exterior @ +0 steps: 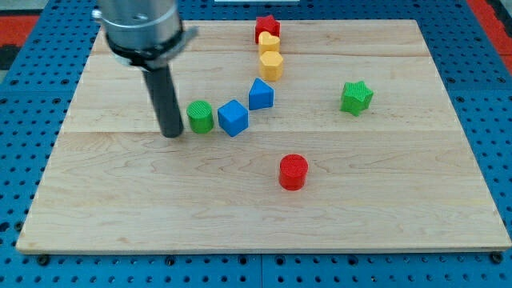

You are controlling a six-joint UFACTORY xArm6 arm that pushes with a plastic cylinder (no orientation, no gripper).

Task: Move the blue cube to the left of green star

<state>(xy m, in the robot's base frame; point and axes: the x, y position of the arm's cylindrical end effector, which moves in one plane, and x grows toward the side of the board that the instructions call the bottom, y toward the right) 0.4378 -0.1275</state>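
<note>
My tip (172, 134) rests at nine o'clock beside the green plastic cylinder (200, 117); no jaws exist. The blue plastic cube (233, 118), corner toward six o'clock, has no long axis, far from the green plastic star (356, 97) on the wooden worktop (384, 200).

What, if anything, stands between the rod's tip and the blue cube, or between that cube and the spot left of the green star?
The green cylinder sits between my tip and the blue cube. The other blue block lies just above the cube's path to the green star.

Board: pale wooden board (384, 200), smooth, matt grain.
Blocks: blue plastic-looking cube (233, 118), finely ribbed; green ribbed star (356, 97).
Rod: my tip (171, 134), matt dark, possibly rubber.
</note>
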